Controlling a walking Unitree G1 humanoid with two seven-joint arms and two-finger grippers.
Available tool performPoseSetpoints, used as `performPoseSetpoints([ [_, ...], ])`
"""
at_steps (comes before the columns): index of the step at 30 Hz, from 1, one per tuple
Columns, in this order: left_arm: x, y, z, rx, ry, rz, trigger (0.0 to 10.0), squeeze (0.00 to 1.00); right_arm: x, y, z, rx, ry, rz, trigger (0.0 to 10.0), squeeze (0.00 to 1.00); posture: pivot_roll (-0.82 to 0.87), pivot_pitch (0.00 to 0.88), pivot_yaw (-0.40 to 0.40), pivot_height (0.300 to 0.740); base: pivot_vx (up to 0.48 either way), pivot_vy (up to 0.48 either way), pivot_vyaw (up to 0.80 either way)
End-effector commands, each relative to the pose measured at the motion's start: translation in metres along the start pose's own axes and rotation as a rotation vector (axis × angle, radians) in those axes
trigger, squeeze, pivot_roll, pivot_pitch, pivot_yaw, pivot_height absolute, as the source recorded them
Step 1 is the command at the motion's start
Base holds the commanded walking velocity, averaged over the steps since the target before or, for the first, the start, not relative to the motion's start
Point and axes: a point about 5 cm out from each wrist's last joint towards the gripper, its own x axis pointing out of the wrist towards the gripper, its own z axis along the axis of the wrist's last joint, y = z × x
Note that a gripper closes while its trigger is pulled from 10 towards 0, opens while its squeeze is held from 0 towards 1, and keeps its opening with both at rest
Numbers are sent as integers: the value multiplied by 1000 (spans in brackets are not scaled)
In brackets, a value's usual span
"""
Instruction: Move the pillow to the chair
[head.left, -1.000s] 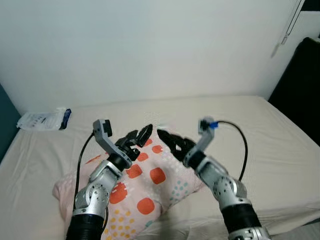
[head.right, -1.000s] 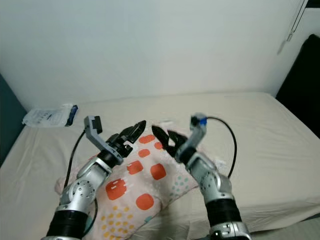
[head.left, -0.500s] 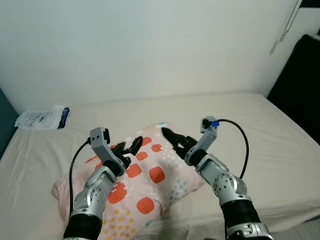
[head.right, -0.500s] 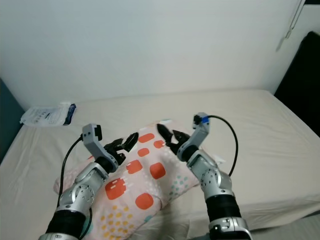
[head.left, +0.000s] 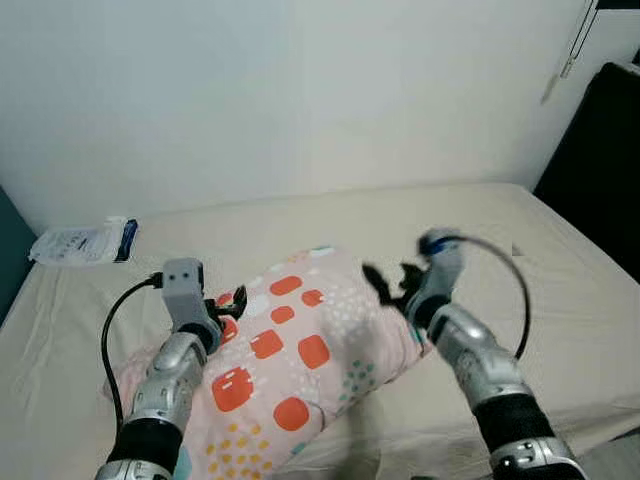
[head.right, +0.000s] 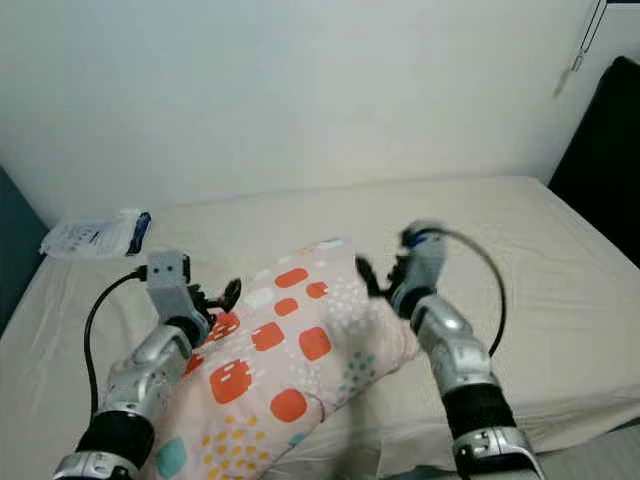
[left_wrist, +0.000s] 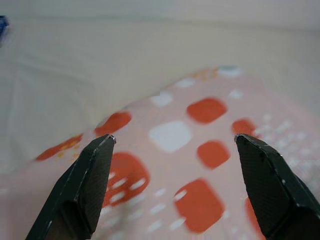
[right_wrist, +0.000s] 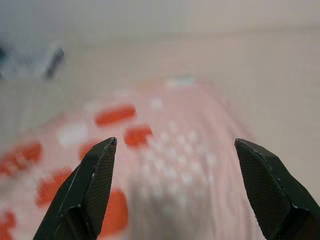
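The left claw (head.left: 228, 303) sits at the pillow's 9 o'clock edge and the right claw (head.left: 385, 287) at its 3 o'clock edge, each with fingers spread wide and gripping nothing. Between them the pillow (head.left: 290, 360), pink with orange squares, lies on the bed (head.left: 560, 300), its long axis running from 7 o'clock near the robot to 1 o'clock toward the wall. Both arms look about equally near it, so a two-sided squeeze seems likely. A white packet (head.left: 82, 241) lies well apart at 10 o'clock.
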Motion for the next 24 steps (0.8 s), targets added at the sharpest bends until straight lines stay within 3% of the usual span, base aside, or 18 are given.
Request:
performPoseSetpoints([
  [1, -4, 5, -11, 36, 22, 15, 10000, 0, 2, -2, -4, 3, 6, -27, 10000, 0, 32, 0, 18, 740, 0, 0, 0],
  [6, -4, -3, -12, 74, 6, -65, 10000, 0, 3, -6, -11, 27, 36, -62, 10000, 0, 40, 0, 15, 740, 0, 0, 0],
  [8, 1, -6, -11, 52, 17, -78, 10000, 0, 4, -10, -10, 56, 36, -91, 10000, 0, 48, 0, 7, 740, 0, 0, 0],
  [15, 5, -6, -12, 71, 39, -61, 10000, 0, 6, -7, -9, 55, 29, -72, 10000, 0, 42, 0, 17, 740, 0, 0, 0],
  [18, 7, -7, -15, 129, 58, -32, 10000, 0, 9, -7, -7, 17, 30, -76, 10000, 0, 39, 0, 19, 740, 0, 0, 0],
  [22, 8, -6, -17, 147, 72, -25, 10000, 0, 10, -9, -6, 13, 30, -71, 10000, 0, 41, 0, 14, 740, 0, 0, 0],
  [24, 7, -5, -20, 161, 89, -19, 10000, 0, 10, -12, -5, -32, 38, -82, 10000, 0, 38, 0, 14, 740, 0, 0, 0],
])
